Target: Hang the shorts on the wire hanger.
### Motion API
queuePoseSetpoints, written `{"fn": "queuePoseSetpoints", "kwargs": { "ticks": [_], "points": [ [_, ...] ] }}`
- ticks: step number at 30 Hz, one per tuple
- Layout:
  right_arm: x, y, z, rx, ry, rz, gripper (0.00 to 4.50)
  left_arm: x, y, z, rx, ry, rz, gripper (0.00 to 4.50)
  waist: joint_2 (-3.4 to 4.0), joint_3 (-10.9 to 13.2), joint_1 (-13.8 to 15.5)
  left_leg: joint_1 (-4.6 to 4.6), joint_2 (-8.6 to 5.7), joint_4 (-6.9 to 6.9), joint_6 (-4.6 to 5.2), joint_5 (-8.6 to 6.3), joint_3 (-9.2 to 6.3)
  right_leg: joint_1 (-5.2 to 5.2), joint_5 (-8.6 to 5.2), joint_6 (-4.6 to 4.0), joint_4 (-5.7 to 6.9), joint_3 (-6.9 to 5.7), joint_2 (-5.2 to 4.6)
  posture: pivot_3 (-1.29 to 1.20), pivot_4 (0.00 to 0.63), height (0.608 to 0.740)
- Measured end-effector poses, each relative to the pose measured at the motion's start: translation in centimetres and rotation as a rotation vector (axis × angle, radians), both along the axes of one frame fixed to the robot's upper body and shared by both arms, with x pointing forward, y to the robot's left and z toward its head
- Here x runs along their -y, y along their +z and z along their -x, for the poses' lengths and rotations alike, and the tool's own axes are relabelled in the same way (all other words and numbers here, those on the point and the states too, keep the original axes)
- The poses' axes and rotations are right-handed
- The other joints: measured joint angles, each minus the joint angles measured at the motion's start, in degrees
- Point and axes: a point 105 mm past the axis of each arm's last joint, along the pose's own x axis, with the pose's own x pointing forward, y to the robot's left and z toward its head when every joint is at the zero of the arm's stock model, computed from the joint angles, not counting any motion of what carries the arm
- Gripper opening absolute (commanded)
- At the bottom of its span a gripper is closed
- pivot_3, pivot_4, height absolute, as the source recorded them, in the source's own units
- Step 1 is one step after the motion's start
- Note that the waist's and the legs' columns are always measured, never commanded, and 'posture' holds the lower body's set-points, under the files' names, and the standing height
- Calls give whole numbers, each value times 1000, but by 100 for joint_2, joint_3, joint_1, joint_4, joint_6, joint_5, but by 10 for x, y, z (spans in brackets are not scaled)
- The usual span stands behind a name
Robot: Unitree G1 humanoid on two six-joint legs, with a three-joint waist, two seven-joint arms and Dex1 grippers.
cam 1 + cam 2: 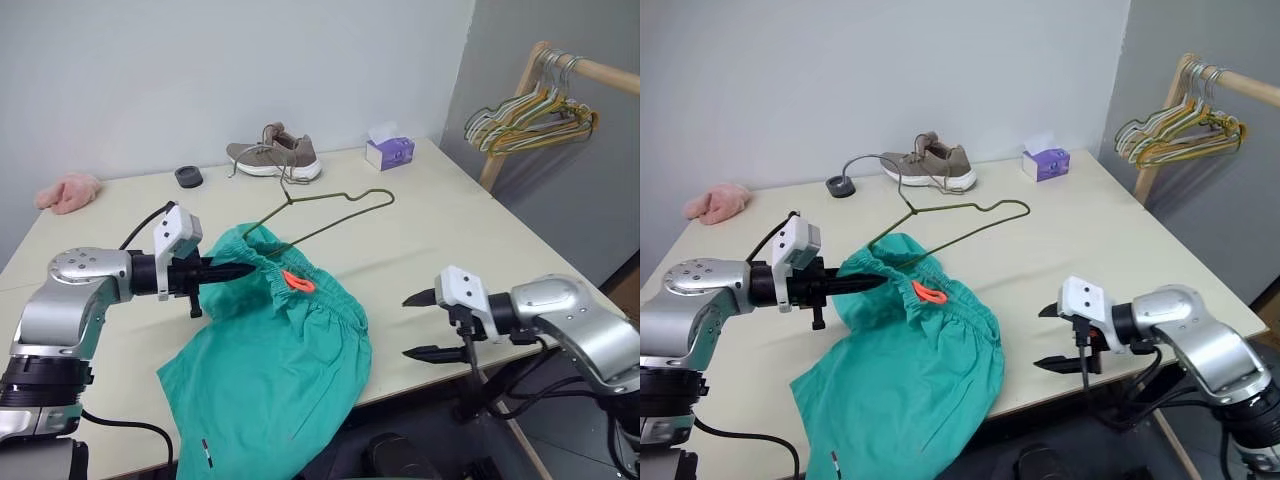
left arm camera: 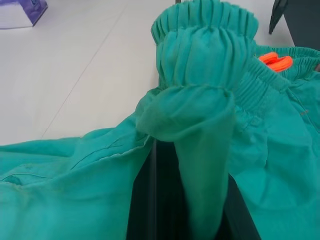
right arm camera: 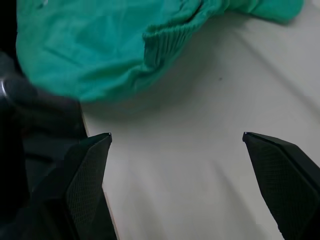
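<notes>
Nearest, at the front edge of the bench (image 1: 450, 225), the right gripper (image 1: 418, 325) hangs with its two black fingers spread wide and nothing between them, just off the right side of the shorts (image 1: 275, 370). The teal shorts lie spread over the front of the bench, their lower part drooping past the edge. At their upper left the left gripper (image 1: 240, 271) has its fingers clamped on the gathered waistband, lifting that bunch of fabric; an orange tag (image 1: 297, 282) shows just beside the grip. The wire hanger (image 1: 335, 213) runs from the raised waistband out across the bench, one corner tucked in the fabric. Farther back sit a pink cloth (image 1: 68, 192), a small black round object (image 1: 189, 177), a shoe (image 1: 275, 157) and a tissue box (image 1: 389, 151); beyond the right corner more hangers (image 1: 530, 118) bunch on a wooden rail (image 1: 600, 72)
</notes>
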Motion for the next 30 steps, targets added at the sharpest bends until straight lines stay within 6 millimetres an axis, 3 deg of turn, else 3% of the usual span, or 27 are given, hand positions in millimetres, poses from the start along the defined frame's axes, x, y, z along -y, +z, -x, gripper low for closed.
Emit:
{"fn": "queuePoseSetpoints", "kwargs": {
  "ticks": [5,14,19,23,30],
  "points": [
    [-16,-8,-4,-110,-103,-83,4480,-1,-4,4,-17,10,10,0,0,0,70,-1,0,-1,0,0,-5,-1,0,0,-1,-3,0,-250,0,740],
    [-49,-4,3,-305,-90,-192,4480,1,-1,5,-3,11,6,0,1,0,147,1,1,-2,0,0,-5,-2,3,-1,2,-4,2,-233,0,740],
    [-52,-15,3,-388,-147,-174,4480,-2,-1,6,0,27,9,0,0,0,229,-3,1,-2,0,-1,-4,-5,3,-1,-3,-1,1,-229,0,740],
    [-57,-21,3,-401,-185,-161,3585,-3,-1,6,5,39,8,0,0,0,249,-2,1,-2,0,-1,-4,-5,3,-1,-2,-2,1,-228,0,740],
    [-57,-29,-5,-349,-261,-140,1063,-2,-1,7,6,37,7,0,0,0,258,-2,1,-3,0,-1,-3,-6,3,-1,-2,-1,1,-233,0,740]
  ]
}}
